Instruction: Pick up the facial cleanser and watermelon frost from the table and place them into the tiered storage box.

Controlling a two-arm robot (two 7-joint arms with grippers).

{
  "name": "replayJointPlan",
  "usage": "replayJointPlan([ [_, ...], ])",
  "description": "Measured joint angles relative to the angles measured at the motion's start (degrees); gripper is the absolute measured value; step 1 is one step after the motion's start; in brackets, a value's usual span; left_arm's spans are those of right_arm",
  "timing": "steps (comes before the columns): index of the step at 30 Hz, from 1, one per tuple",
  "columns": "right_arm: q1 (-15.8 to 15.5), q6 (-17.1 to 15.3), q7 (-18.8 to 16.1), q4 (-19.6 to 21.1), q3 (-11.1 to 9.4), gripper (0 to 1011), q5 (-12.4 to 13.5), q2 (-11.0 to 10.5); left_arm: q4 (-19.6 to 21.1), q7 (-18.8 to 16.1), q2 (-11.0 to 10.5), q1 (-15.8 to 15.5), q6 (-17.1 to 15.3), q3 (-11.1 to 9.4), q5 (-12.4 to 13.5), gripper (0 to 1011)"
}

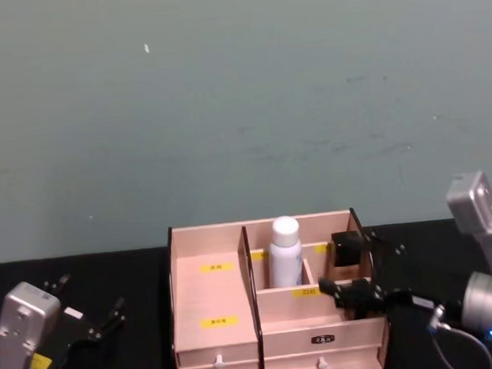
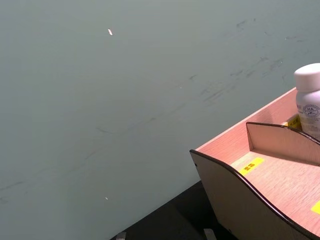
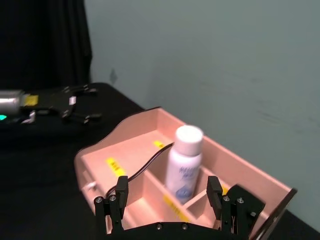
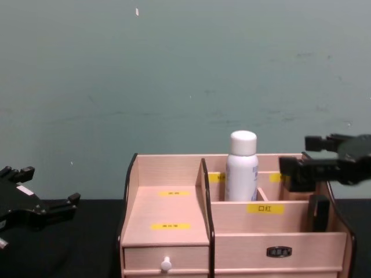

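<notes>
Facial cleanser bottle (image 1: pixel 284 251) stood upright in rear-mid compartment of tiered storage box (image 1: pixel 205 299), just R of tall dark-edged divider (image 1: pixel 253 311), behind yellow-labelled partition. White cap rose above box rim. Box sat on black table (image 1: pixel 132 361), w/ small white-knobbed drawer (image 4: pixel 166 264) at front L. Right gripper (image 1: pixel 345 266) hovered over box's R end, near bottle but not touching; fingers spread wide, nothing betw. them. Left gripper (image 1: pixel 89 298) sat low over table, L of box, well apart; fingers also spread, empty.
</notes>
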State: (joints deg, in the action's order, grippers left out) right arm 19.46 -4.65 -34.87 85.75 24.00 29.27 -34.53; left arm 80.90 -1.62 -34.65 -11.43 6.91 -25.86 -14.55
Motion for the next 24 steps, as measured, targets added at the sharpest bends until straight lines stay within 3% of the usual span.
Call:
replayJointPlan([
  [10, -6.0, 0.5, -3.0, 5.2, -0.4, 1000, 2.3, -6.0, 0.0, 0.0, 0.0, 0.0, 0.0, 0.0, 0.0, 1001],
  [19, -7.1, 0.3, -5.3, 4.7, 0.5, 1000, 4.0, -7.9, 0.0, 0.0, 0.0, 0.0, 0.0, 0.0, 0.0, 1001],
  [24, -6.6, 0.3, -7.1, 2.8, 2.0, 1000, 4.3, -8.4, 0.0, 0.0, 0.0, 0.0, 0.0, 0.0, 0.0, 1001],
])
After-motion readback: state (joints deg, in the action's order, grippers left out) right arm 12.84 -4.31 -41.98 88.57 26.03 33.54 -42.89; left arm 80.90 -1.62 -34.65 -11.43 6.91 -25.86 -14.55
